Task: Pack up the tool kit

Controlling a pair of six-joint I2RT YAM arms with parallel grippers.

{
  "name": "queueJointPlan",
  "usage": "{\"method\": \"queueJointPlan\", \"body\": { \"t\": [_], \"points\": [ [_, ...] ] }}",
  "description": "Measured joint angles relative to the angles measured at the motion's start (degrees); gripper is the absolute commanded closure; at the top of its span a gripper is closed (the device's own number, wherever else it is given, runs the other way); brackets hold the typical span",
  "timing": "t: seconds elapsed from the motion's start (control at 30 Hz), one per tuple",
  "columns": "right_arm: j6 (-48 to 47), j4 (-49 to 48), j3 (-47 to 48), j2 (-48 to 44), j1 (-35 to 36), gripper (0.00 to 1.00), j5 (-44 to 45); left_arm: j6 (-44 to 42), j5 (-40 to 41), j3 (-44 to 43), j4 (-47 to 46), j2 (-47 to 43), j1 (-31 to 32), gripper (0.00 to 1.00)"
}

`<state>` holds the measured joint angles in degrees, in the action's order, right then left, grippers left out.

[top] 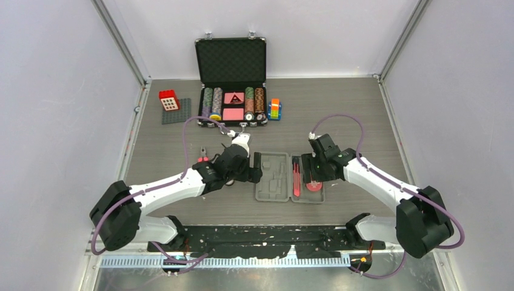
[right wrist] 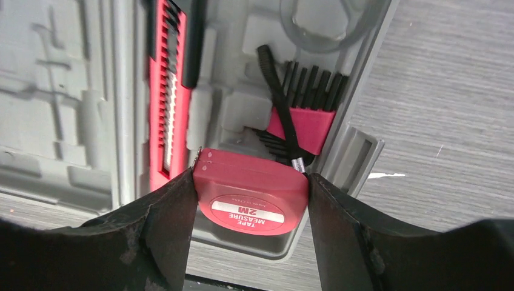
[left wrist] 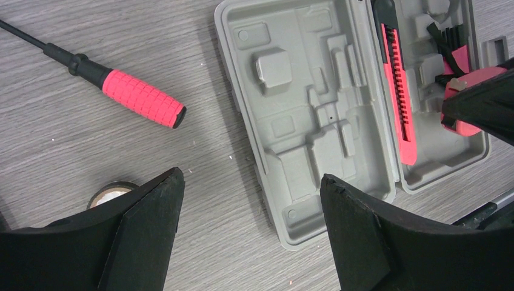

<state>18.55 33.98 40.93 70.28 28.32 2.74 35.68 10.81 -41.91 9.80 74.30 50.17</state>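
A grey wood-grain surface (top: 363, 121), walled in by plain pale panels, carries everything. At its near edge stand two arms, the left arm (top: 163, 189) and the right arm (top: 382, 182). The left hand (left wrist: 250, 182) hangs empty, fingers (left wrist: 145, 230) apart, just left of the tool kit (top: 273, 176), one grey case lying open in two halves mid-surface. The right hand (right wrist: 251, 182) is clamped on the one red tape measure (right wrist: 251, 206) at the near end of the right half. That half also holds one knife (left wrist: 397, 91) and one red rack of hex keys (right wrist: 303, 128). One screwdriver (left wrist: 142, 97) lies outside, left of the case. Farther back stand one open black chip case (top: 232, 79), one red block (top: 168, 99) on a grey plate (top: 179, 114), and one striped block (top: 274, 109).
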Motion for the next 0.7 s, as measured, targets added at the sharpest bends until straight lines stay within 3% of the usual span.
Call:
{"method": "queueJointPlan", "body": {
  "t": [0.17, 0.43, 0.7],
  "points": [
    [0.2, 2.5, 0.0, 2.8, 0.0, 0.55, -1.0, 0.2, -0.8, -0.3, 0.5, 0.2, -0.3, 0.17],
    [0.6, 5.8, 1.3, 3.7, 0.0, 0.28, -1.8, 0.3, -1.3, -2.4, 2.3, 2.1, -0.4, 0.19],
    [-0.4, 9.4, 5.3, 1.3, 0.0, 0.17, -1.7, 0.5, -1.5, -6.0, 4.4, 6.8, -0.9, 0.25]
  ]
}}
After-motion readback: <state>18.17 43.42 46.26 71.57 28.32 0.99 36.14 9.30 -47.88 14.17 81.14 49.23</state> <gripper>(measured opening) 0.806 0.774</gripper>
